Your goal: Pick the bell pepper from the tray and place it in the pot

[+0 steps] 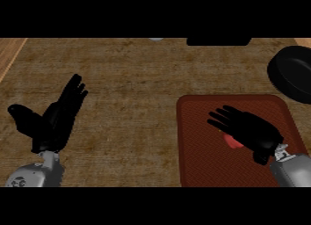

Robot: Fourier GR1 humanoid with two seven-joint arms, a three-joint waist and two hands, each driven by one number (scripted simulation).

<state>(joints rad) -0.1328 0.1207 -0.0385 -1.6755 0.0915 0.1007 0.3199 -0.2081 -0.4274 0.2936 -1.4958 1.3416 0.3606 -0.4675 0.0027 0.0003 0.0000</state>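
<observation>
Both my forearms come in low; the pepper sits under my right palm

Left hand [54, 118] rests open at 9 o'clock, fingers straight, holding nothing. Right hand [247, 129] hovers over the red tray [200, 154], fingers spread, nothing gripped yet; the bell pepper [231, 140] peeks out at its 7 o'clock, long axis hidden. Pot [301, 72] lies toward 1 o'clock, so my right hand is nearer
</observation>
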